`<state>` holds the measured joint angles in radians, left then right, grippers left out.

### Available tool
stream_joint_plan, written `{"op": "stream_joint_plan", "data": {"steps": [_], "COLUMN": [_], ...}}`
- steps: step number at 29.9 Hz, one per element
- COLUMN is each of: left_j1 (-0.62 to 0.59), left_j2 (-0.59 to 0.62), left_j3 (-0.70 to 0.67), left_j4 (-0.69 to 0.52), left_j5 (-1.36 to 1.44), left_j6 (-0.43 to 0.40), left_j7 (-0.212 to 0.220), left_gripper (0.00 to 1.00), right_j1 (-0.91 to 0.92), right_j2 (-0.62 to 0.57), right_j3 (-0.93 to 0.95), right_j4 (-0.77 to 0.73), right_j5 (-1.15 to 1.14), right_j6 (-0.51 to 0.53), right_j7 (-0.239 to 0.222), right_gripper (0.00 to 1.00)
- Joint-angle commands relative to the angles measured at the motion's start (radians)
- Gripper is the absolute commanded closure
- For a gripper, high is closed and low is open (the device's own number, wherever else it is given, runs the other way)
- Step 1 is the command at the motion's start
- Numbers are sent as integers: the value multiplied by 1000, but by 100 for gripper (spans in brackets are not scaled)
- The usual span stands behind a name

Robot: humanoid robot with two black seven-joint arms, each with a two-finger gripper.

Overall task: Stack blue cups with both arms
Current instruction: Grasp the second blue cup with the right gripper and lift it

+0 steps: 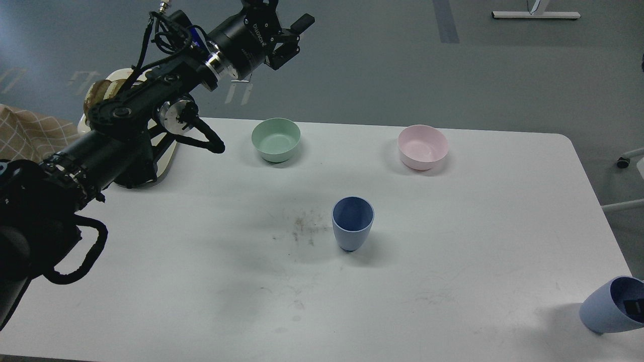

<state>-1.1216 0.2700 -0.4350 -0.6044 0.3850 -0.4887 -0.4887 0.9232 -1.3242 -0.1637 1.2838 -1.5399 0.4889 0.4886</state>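
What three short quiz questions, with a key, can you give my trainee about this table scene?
1. True or false: the centre blue cup stands upright.
2. Which bowl is nearer the left claw? A) mint-green bowl B) pink bowl
3. Fill in: the second blue cup, at the view's right edge, is ____ (upright or tilted).
Key: 1 true; 2 A; 3 tilted.

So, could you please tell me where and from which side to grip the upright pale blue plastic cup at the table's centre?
Probably pinch the pale blue cup at its rim from straight above: it stands upright, mouth open, tapering downward.
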Motion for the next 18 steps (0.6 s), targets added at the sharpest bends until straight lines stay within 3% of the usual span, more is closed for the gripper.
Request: {"op": "stream_joint_plan", "data": {"steps": [1, 9, 12, 18], "left_j1": [0, 3, 2, 0], "left_j2": [0, -3, -5, -9], "left_j3": [-1, -1, 1, 1], "left_j4": [0, 0, 0, 0], "left_j5": [0, 0, 0, 0], "left_j6": [0, 0, 0, 0], "left_j7": [0, 0, 0, 0], "left_gripper": [6, 6, 6, 6], "right_j1": [-1, 32, 129, 319], "right_j2": [0, -38, -90, -41], "right_j3": [4, 33, 41, 44], "right_j4": [3, 69, 130, 123], "right_j5": [0, 3, -2, -28], "right_j6": [0, 0, 0, 0], "right_j7": [0, 0, 0, 0], "right_gripper": [100, 100, 100, 100]}}
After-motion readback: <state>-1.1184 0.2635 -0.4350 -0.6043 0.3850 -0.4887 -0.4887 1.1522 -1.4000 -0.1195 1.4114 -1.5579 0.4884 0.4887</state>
